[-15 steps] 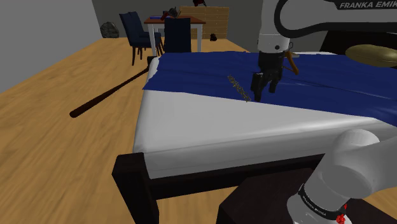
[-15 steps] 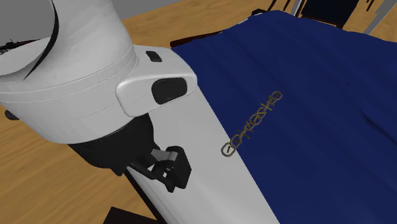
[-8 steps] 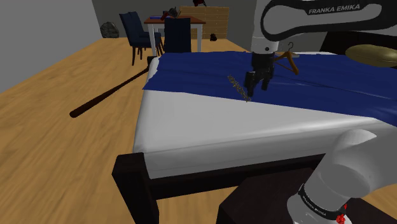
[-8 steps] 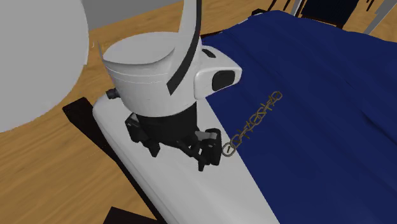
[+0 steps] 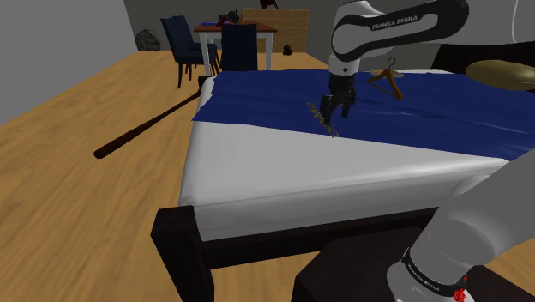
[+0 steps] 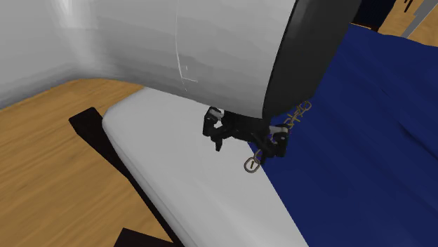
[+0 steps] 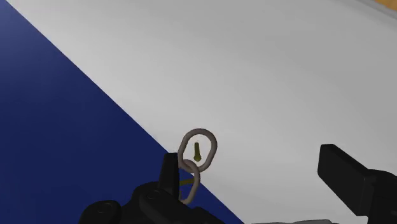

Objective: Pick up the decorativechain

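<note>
Gripper (image 5: 333,110) spread, nothing pinched; hangs over chain (image 5: 324,122) at blue cover (image 5: 446,111) / white sheet (image 5: 300,167) border, shoulder view upper ctr.

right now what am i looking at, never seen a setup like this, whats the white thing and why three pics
The white thing is a robot arm with a black two-finger gripper at its tip. One picture is from a fixed camera beside the arm's stand, looking over a bed. Another is from a second camera close above the bed. The third is from a camera on the hand itself, looking along the fingers. The bed has a white sheet and a blue blanket. On it lie a chain, which the arm is meant to pick up, and a hanger. The gripper hangs over the chain's end with its fingers apart; nothing is held.
</note>
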Motion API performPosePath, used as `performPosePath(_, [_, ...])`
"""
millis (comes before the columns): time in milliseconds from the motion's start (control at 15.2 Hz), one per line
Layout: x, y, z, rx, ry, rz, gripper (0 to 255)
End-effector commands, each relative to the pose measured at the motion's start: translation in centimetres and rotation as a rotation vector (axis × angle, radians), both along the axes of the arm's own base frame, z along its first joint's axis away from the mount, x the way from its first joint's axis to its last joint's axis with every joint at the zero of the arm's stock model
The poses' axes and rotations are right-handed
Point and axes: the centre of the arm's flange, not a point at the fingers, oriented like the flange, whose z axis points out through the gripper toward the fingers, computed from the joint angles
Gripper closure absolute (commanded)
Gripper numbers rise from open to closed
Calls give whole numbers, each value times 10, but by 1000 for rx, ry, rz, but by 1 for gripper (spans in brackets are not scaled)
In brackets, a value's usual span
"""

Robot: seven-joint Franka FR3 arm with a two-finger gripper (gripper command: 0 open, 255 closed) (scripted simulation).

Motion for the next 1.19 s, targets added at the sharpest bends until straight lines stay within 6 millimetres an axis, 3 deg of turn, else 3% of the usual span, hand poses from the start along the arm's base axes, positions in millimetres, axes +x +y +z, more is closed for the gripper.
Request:
performPosePath(0, [18,-17,-9,5,-5,-9,0])
performPosePath(528, [90,-87,-42,26,-22,-44,0])
performPosePath(1122, [92,-89,-82,27,-23,-45,0])
